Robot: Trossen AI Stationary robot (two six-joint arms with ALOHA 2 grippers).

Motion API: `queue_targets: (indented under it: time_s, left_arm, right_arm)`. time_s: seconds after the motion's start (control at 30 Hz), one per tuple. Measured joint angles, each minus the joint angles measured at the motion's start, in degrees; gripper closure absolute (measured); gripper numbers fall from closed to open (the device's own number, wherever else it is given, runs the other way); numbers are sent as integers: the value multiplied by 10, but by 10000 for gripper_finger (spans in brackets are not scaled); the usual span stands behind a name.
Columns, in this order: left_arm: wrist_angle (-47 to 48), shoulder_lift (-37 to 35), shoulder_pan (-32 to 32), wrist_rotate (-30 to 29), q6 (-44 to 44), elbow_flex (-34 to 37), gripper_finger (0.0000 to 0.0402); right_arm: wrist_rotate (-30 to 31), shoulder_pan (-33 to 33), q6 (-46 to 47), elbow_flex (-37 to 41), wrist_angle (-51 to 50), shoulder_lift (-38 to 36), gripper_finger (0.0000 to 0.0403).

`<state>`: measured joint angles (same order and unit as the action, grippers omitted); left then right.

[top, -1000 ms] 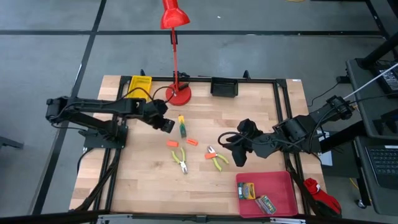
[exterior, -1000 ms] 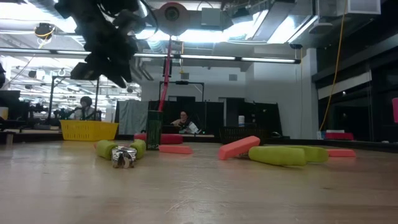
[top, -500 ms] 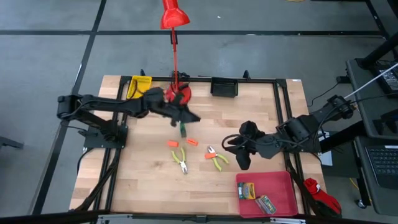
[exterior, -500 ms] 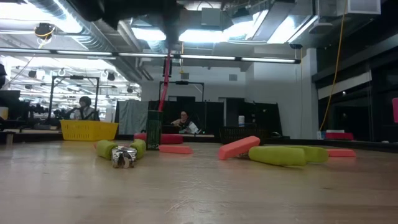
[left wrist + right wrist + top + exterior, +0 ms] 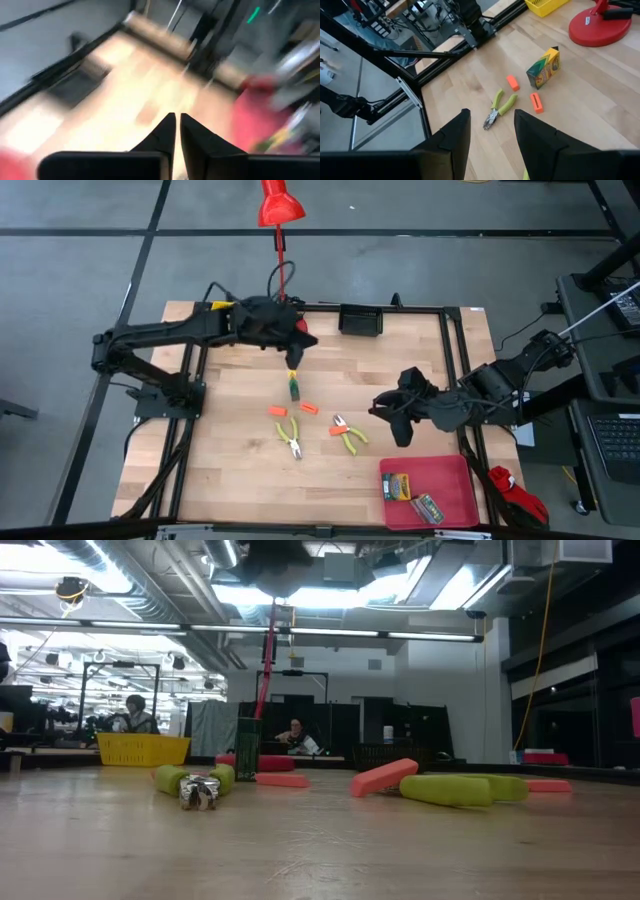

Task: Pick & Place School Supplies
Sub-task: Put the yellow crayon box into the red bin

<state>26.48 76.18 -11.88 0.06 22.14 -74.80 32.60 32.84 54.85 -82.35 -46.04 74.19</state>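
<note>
My left gripper [image 5: 296, 350] hangs over the table near its far edge, beside the red lamp's base, with its fingers shut [image 5: 177, 120] on nothing. One green-yellow printed pack [image 5: 294, 386] lies just on its near side. Three orange pieces [image 5: 277, 411] [image 5: 308, 408] [image 5: 337, 430] and two yellow-green-handled tools [image 5: 291, 438] [image 5: 351, 439] lie at mid-table. My right gripper [image 5: 393, 416] hovers open [image 5: 492, 120] to the right of them. Two more packs [image 5: 399, 485] [image 5: 428, 507] lie in the red tray [image 5: 450, 475].
The red desk lamp [image 5: 279, 240] stands at the far edge, its base partly hidden by my left arm. A yellow tray [image 5: 222, 310] and a black tray [image 5: 360, 320] sit along the far edge. Bare wood lies at the near left [image 5: 220, 470].
My left arm has swung from the table's left toward its right, then toward the far edge, ending beside the lamp base. In the low view it has risen to the top edge of the picture. My right gripper has drifted slightly toward the right edge. The supplies lie where they were.
</note>
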Motion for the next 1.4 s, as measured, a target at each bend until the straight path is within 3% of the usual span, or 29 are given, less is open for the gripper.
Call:
queue_targets:
  time_s: [0.13,0.23,0.4,0.63,0.77,0.97,1.13,1.4]
  left_arm:
    - [125,6,1,35,-70,-25,399]
    - [204,19,23,93,-146,-29,396]
    - [260,49,90,116,-318,-29,382]
    - [288,100,150,-27,-553,-43,348]
    - [301,118,152,-61,-685,-46,316]
    - [312,141,115,-148,-747,-47,255]
    - [336,156,89,-116,-730,-46,214]
    - [310,158,62,6,-730,-16,176]
  right_arm:
    - [0,0,0,0,-5,0,248]
    - [0,0,-2,0,-8,0,248]
    - [-5,0,-7,0,-14,0,248]
    - [-6,0,2,0,-15,0,248]
    - [-6,1,21,0,-15,0,248]
    - [39,20,60,0,-13,0,248]
    - [90,37,91,0,-13,0,248]
    - [120,41,122,0,-11,0,248]
